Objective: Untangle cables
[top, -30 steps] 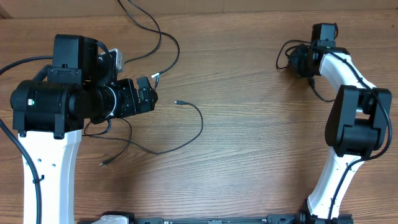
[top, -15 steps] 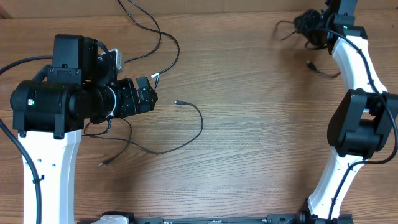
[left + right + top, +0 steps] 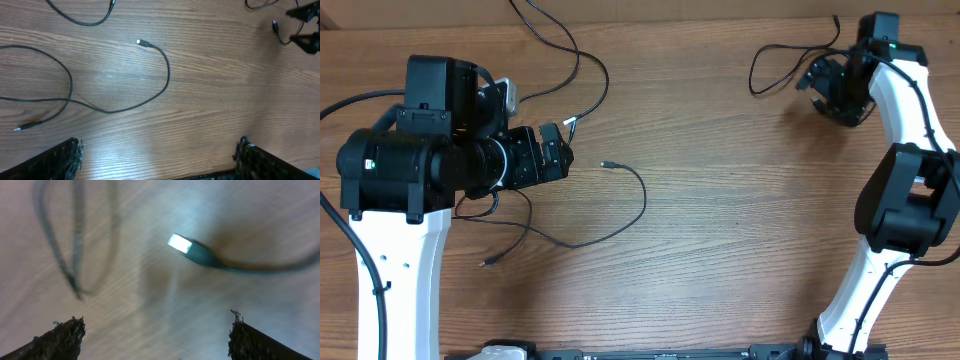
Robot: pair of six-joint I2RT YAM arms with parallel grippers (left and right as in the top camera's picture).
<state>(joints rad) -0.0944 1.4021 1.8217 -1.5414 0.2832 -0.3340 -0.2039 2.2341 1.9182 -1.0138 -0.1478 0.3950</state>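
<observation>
Desk [image 3: 720,250]: brown wood grain is filling every view | cables [image 3: 645,197]: lying in loose loops on the left half, one cord [image 3: 753,72] curling at the far right corner | left pincer [image 3: 157,152]: gaping wide, gripping nothing | right pincer [image 3: 155,332]: gaping wide over a blurred plug [image 3: 180,244], gripping nothing

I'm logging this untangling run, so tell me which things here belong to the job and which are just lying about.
Job: centre cable, its silvery plug; top-left cables; cable loop beside the right pincer.
Not the job: wooden table; thick black wire fixed to the left arm.
</observation>
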